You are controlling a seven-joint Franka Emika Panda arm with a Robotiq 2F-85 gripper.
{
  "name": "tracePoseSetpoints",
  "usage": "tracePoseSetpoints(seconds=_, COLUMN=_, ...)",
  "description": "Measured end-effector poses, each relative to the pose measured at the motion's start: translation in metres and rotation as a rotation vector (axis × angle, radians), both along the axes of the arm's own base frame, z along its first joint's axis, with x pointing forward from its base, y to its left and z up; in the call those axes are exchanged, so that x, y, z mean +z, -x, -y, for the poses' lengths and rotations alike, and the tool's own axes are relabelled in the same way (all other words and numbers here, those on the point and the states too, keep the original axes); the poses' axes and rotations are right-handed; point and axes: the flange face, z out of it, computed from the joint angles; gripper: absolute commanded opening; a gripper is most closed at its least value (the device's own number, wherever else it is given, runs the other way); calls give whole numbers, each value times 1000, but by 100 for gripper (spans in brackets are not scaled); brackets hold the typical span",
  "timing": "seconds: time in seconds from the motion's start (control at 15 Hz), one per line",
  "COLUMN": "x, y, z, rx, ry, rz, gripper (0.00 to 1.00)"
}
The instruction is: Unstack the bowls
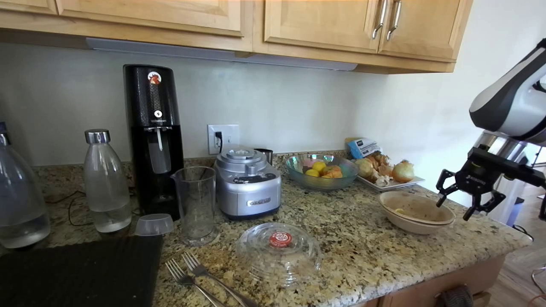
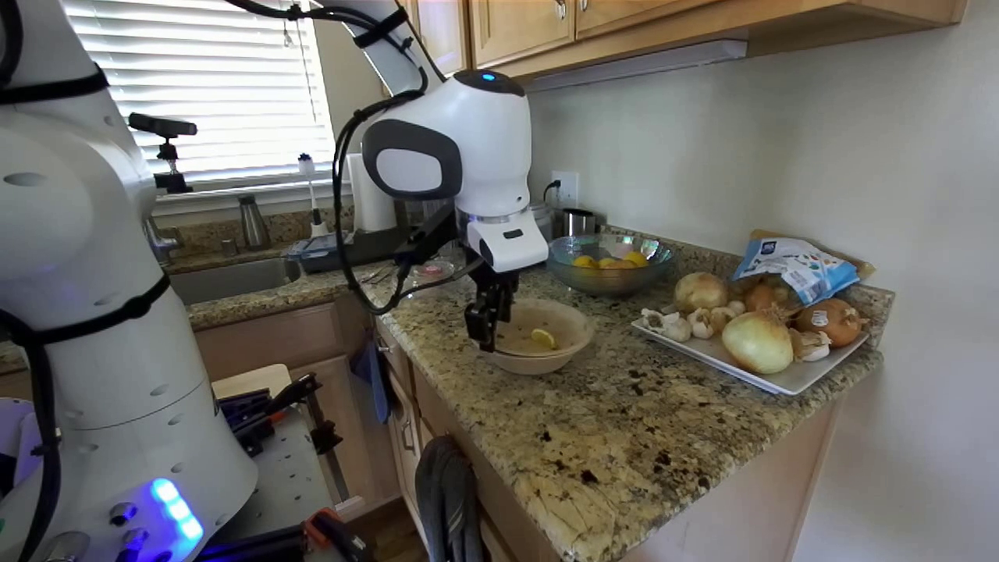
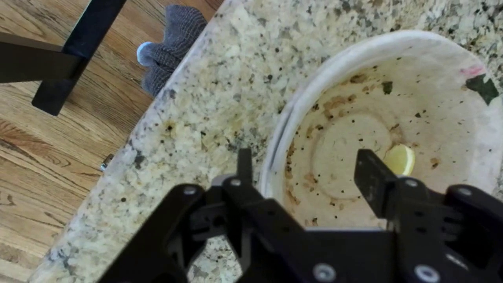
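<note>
Two beige bowls are stacked on the granite counter. The upper bowl [image 1: 422, 208] [image 2: 574, 324] [image 3: 346, 137] has brown stains and a yellow lemon slice [image 2: 544, 339] [image 3: 401, 159] inside. The lower bowl [image 1: 413, 227] [image 2: 531, 364] shows only as a thin band beneath it; its rim [image 3: 270, 159] shows at the left side in the wrist view. My gripper [image 1: 454, 209] [image 2: 493, 328] [image 3: 304, 153] is open and empty above the stack's near-edge side. In the wrist view one finger is outside the rims, over the counter, and one is over the bowl's inside.
A glass bowl of fruit [image 1: 322, 181] [image 2: 609, 277] and a white tray [image 2: 790, 384] with onions and garlic stand behind. A clear plastic lid [image 1: 279, 260], forks [image 1: 213, 279] and a food processor [image 1: 249, 192] are also on the counter. The counter's edge [image 3: 129, 137] is close to the bowls.
</note>
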Motion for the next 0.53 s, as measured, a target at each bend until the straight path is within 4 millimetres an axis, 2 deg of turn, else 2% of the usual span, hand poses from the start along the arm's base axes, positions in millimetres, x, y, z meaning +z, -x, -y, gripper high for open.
tracePoseSetpoints(seconds=0.07, x=0, y=0, z=0, rx=11, ry=7, rz=-2, gripper=89)
tracePoseSetpoints(seconds=0.13, x=0, y=-1, z=-1, rx=21, ry=13, rz=-4, gripper=68)
tracePoseSetpoints(seconds=0.27, x=1, y=-2, z=-2, rx=24, ry=26, rz=-14, gripper=62)
tracePoseSetpoints(seconds=0.53, x=3, y=-6, z=-12, rx=-12, ry=46, rz=-44, gripper=34)
